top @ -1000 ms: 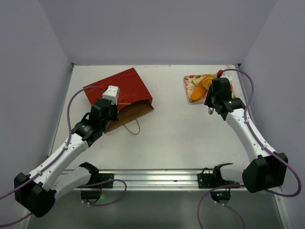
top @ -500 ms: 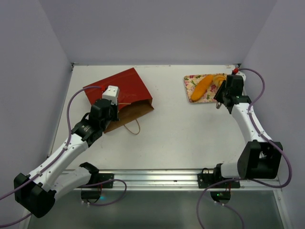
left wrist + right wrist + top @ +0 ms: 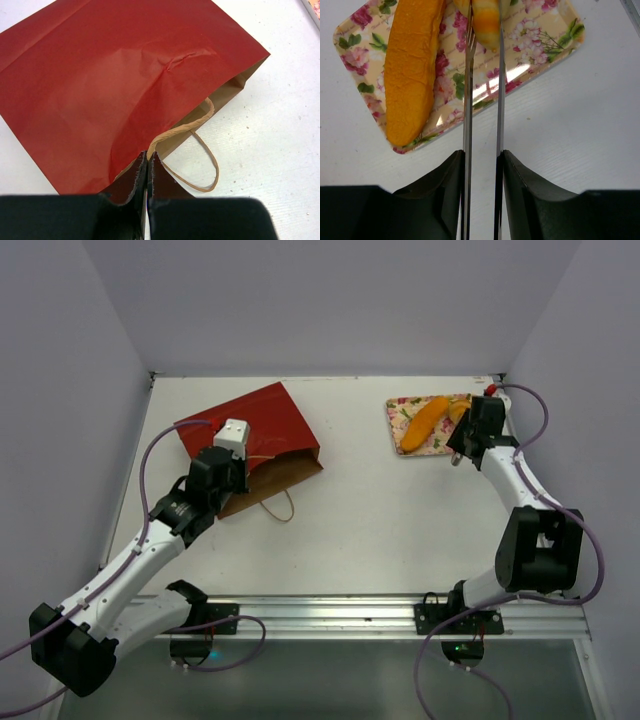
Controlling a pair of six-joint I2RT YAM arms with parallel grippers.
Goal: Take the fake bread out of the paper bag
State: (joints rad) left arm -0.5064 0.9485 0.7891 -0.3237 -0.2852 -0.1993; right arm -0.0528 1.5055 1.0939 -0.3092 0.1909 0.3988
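The red paper bag lies flat at the back left, its brown mouth facing the front, slightly right, and a tan loop handle on the table. My left gripper is shut on the bag's other handle, as the left wrist view shows. A long orange fake bread loaf lies on the flowered tray. My right gripper, with long thin metal blades, is partly open around a small yellow-orange striped bread piece over the tray. The bag's inside is partly hidden.
The loaf fills the tray's left half. The side walls stand close to both arms. A metal rail runs along the near edge between the arm bases.
My right gripper has moved a little to the right over the tray, and the right arm has folded in toward the table. The left arm and the bag have not moved.
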